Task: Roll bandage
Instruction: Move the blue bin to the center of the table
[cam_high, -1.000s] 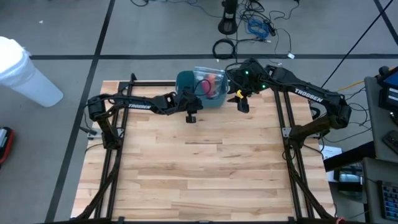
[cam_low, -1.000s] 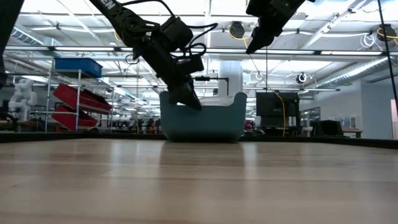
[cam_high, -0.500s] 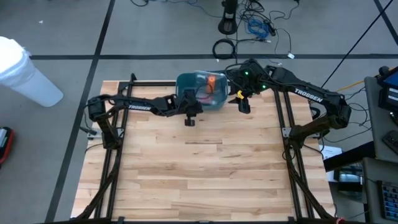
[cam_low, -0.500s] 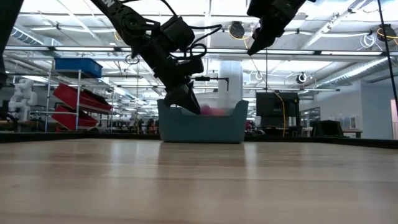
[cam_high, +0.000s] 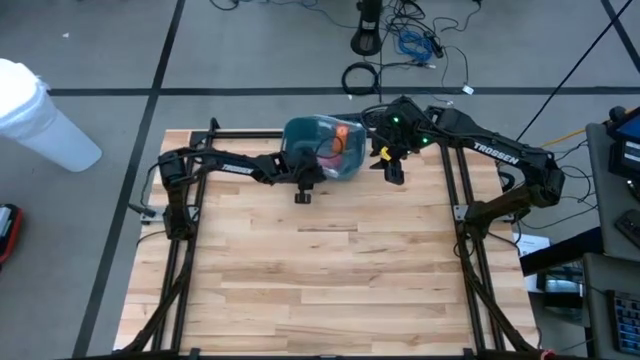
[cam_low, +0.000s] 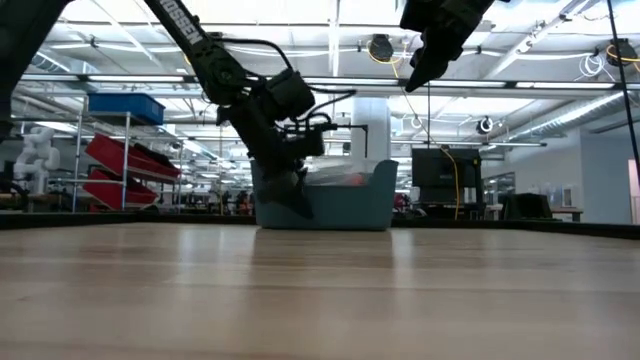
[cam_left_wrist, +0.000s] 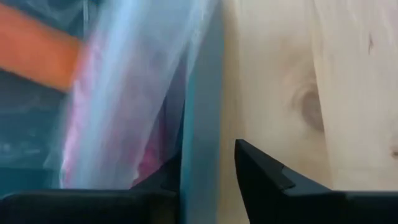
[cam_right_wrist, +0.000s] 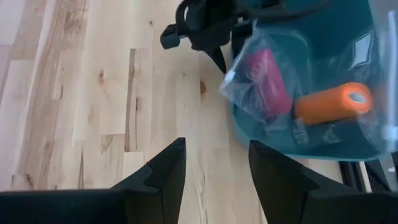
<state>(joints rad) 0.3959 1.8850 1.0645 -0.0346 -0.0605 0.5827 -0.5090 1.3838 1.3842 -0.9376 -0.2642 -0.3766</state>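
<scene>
A teal bin (cam_high: 322, 148) stands at the table's far middle, about level on its base. In it lies a clear plastic bag (cam_right_wrist: 273, 87) holding a pink bandage roll (cam_right_wrist: 267, 78) and an orange roll (cam_right_wrist: 333, 102). My left gripper (cam_high: 301, 176) is at the bin's near wall, shut on it. My right gripper (cam_high: 391, 165) is open and empty, in the air just right of the bin. In the low view it is high above the bin (cam_low: 420, 75). My left gripper has the bin's near wall (cam_left_wrist: 200, 155) between its fingers, one finger inside the bin by the bag and one finger (cam_left_wrist: 264, 177) outside over the wood. The fingers come from above, slanting from the table's left. The bin's base stays on the table.
The bin sits close to the table's far edge. The wooden table (cam_high: 330, 280) stretches bare toward the near edge. Black frame rails (cam_high: 185, 250) run along both sides. In the right wrist view the bag's corner (cam_right_wrist: 231, 78) reaches over the bin's near rim.
My left gripper has gone down and slightly toward the near edge over the bin's near wall. The bin has stayed about level, its near rim about as high as before. The bag and rolls inside have shifted toward that rim. My right gripper has stayed almost still.
</scene>
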